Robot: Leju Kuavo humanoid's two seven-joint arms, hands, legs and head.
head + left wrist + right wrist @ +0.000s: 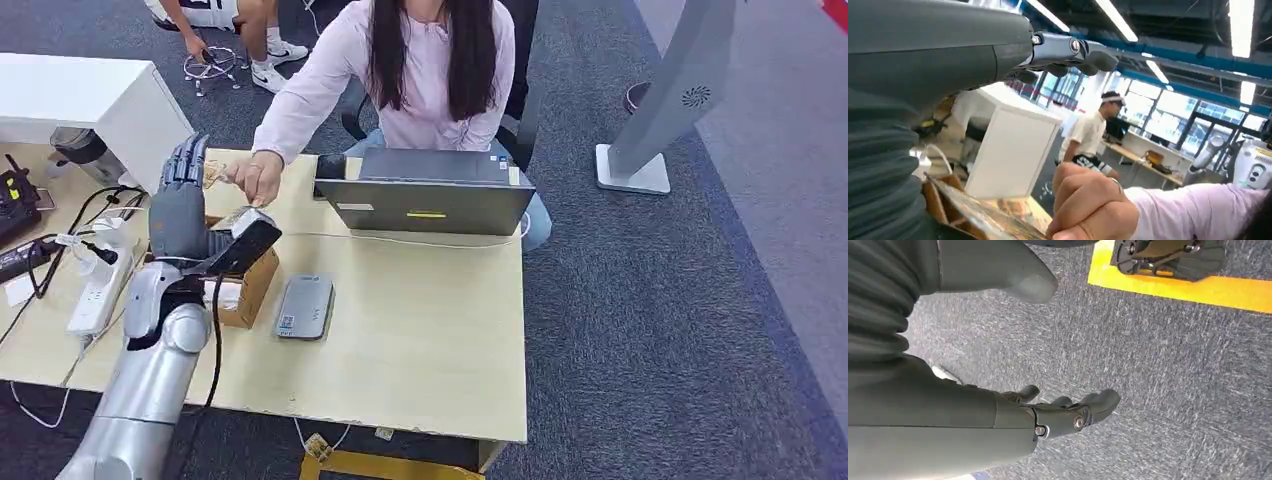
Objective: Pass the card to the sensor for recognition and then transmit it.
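Here the left robot hand (180,205), fingers spread, meets a person's hand (258,180) holding the card (222,176).

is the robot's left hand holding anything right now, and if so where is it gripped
It cannot be told. The left hand is raised, fingers straight, beside a card that the person's hand pinches at one end. The right hand holds nothing.

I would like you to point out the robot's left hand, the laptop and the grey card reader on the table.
left hand (180,205), head view, back of the hand.
laptop (428,205), head view, back of the lid.
card reader (304,307), head view, middle of its top face.
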